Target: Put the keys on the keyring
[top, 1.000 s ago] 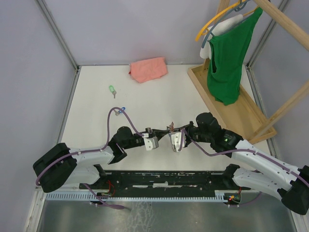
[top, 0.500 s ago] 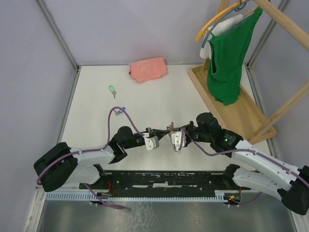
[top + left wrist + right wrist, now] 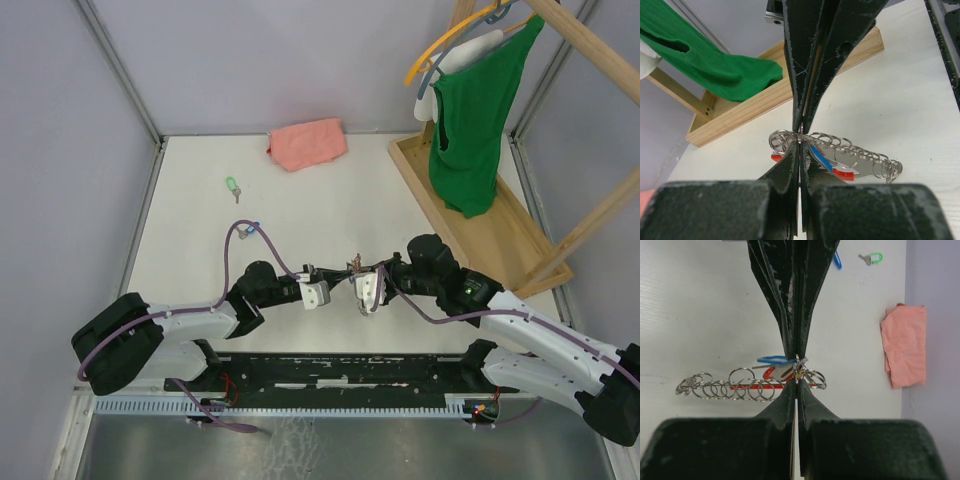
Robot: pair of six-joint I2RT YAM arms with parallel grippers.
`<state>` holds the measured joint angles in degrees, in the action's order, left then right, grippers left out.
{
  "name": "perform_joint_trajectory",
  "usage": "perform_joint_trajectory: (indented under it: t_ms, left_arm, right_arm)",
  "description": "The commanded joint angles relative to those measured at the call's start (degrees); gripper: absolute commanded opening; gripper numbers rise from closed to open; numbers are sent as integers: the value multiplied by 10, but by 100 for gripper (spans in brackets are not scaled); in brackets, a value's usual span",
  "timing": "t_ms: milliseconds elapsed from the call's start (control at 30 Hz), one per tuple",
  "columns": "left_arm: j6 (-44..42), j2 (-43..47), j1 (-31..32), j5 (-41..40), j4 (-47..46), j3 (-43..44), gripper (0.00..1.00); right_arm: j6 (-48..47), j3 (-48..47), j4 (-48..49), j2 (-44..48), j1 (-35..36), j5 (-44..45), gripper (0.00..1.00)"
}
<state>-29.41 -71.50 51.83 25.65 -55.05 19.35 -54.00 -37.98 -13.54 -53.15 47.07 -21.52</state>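
Fingers: both pairs pressed tight, tip to tip; the left gripper and the right gripper each pinch the same end of the keyring.
Keyring: a chain of linked silver rings with red and blue pieces among them, trailing sideways from the pinch, between the two arms.
Green key: loose on the white table, far left, well apart from both grippers.
Blue key: loose, just beside the left arm's cable.
Pink cloth: at the table's far edge.
Green shirt: on a hanger over the wooden tray, right.
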Motion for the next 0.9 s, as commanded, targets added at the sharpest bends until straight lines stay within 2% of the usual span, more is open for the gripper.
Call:
perform_joint_trajectory:
  t_ms: [0, 633, 867]
  left_arm:
    - [21, -6, 2, 5, -24, 19, 3]
    - [39, 28, -3, 12, -45, -9, 3]
    - [60, 42, -18, 24, -99, -43, 3]
  right_arm:
    - [9, -9, 91, 19, 7, -76, 1]
    - [-19, 11, 80, 39, -10, -70, 1]
    - [-10, 30, 100, 47, -24, -81, 1]
